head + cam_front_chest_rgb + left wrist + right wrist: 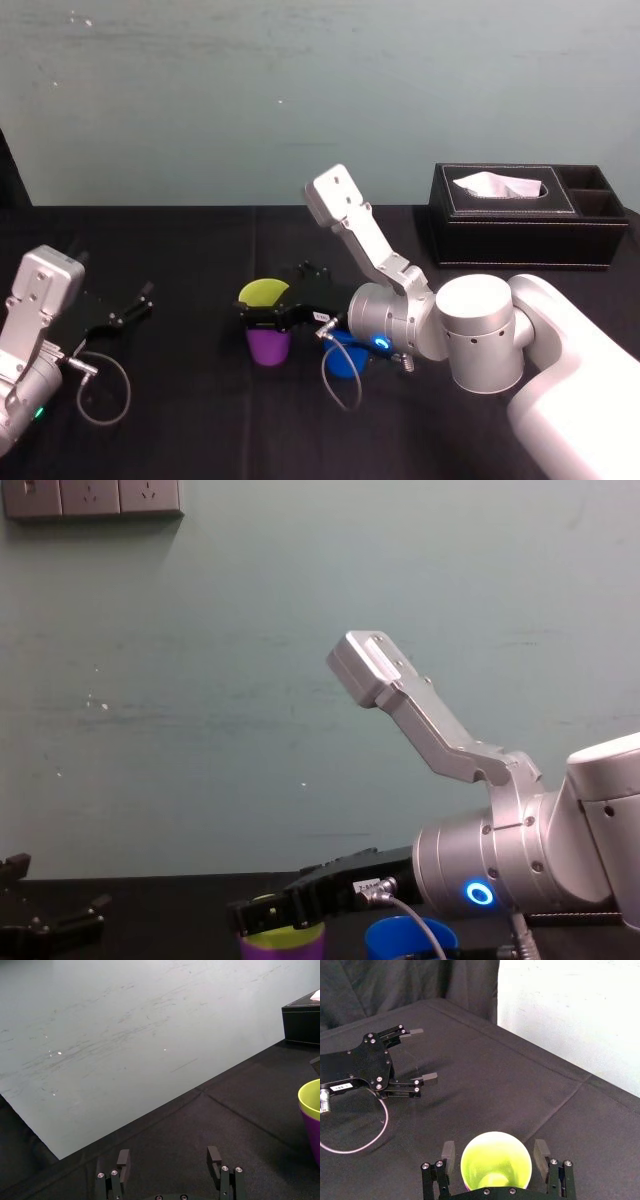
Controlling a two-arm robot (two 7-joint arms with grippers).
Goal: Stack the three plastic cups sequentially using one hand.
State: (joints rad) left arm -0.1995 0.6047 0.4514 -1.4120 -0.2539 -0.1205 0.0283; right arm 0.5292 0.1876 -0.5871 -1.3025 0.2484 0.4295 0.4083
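The right gripper is over the middle of the table, reached in from the right, with the blue ring lit on its arm joint. Its fingers stand apart on either side of the yellow-green cup, level with the upper part of that cup. The right wrist view shows a thin dark gap between each pad and the rim, so no grip is confirmed. The yellow-green cup sits nested inside the purple cup, its rim standing just above the purple rim in the left wrist view. Both are upright, mouths up. The blue cup stands upright just to the right of the purple one, apart from the stack and partly covered by the right arm and its cable. The left gripper is held up over the left side of the table, fingers spread wide, well apart from the cups. A black tissue box sits at the far right of the table, clear of the cups.
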